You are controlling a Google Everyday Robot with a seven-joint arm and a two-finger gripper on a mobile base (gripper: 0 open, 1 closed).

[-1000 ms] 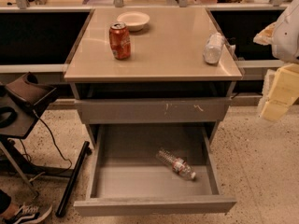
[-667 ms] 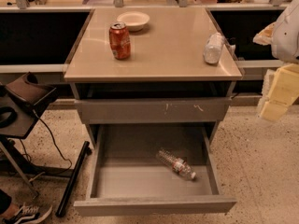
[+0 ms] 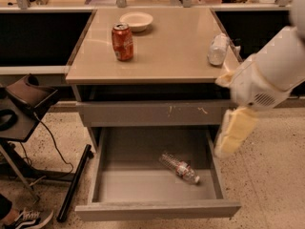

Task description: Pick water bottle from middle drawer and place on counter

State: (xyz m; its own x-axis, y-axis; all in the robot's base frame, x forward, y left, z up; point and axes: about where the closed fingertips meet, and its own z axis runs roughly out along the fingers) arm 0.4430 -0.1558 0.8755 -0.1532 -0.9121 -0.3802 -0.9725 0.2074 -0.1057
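— Camera view: which step?
— Reach, I judged. Gripper (image 3: 236, 128) hung above the middle drawer's (image 3: 157, 210) right wall; open or closed, couldn't tell. Next move: left and down.
— Water bottle (image 3: 180, 168)?
— Lay flat on the drawer floor, down-left of the gripper. Clear, crinkled, red-white label, white cap. Not yet on the counter (image 3: 167, 51).

Single view, set high in front of cabinet, tilted downward. Faces counter (image 3: 167, 56) head-on; open middle drawer (image 3: 157, 210) nearest lens, at bottom of frame. Mid-range. Gripper (image 3: 233, 132) hangs close to lens at right, over drawer's right side.
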